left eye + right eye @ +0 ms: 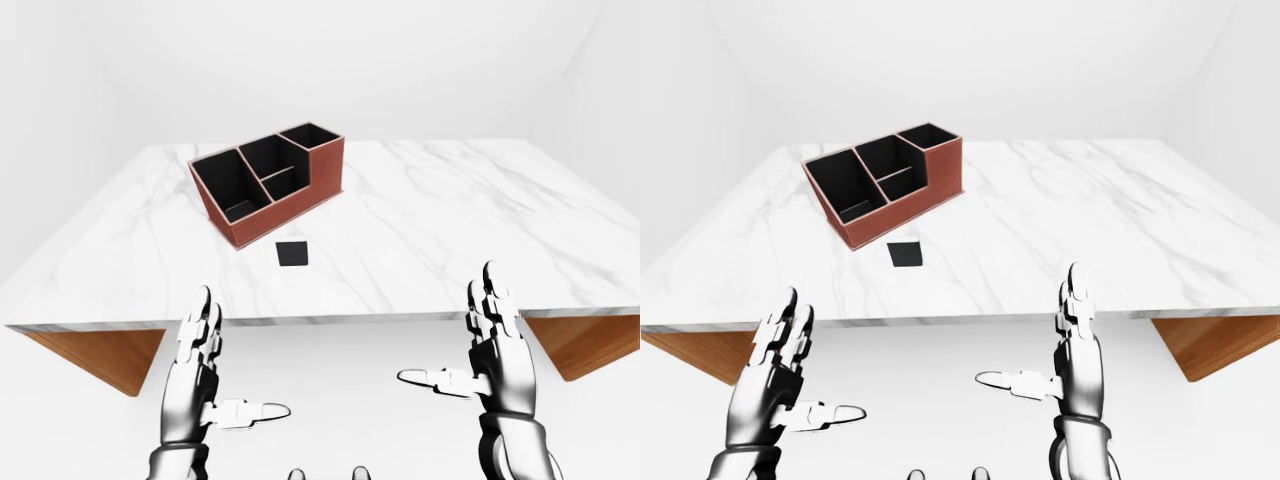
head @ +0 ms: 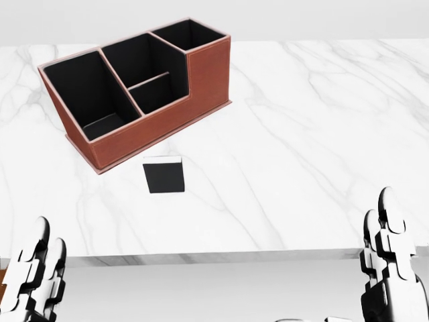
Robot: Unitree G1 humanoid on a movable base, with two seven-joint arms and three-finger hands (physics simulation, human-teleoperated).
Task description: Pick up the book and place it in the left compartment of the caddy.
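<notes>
On the white marble tabletop (image 2: 301, 134), w/ grey veining, sits a small black square book (image 2: 165, 176) standing upright, cover facing me, a thin white strip of page edge showing along its 12 o'clock side. Just beyond it, toward 11 o'clock in the head view, stands a reddish-brown leather-look desk caddy (image 2: 201, 74) w/ black lining, set at an angle; book and caddy are near but apart. Caddy's left compartment (image 2: 90, 90), the big open bin at its 9 o'clock end, looks empty.

Handling, as a judgement: book looks thin, stiff and light, prob. smooth-covered so a bit slippery. Standing upright, it gives free top and side edges to grab; best bet is pinching across two opposite side edges, thumb on one, fingers on the other. It should then go into the bin on edge.

Hands: both are low, short of the table's near edge, touching nothing. Left hand (image 1: 200, 370), silver three-finger, is at 7 o'clock in the left-eye view, fingers pointing up, thumb stuck out sideways toward centre: spread wide, holding nothing. Right hand (image 1: 495, 350) at 5 o'clock mirrors it, fingers up, thumb out toward centre, also spread apart and empty. Book stands well apart from both, closer to the left hand's side, so left looks the likelier reach
</notes>
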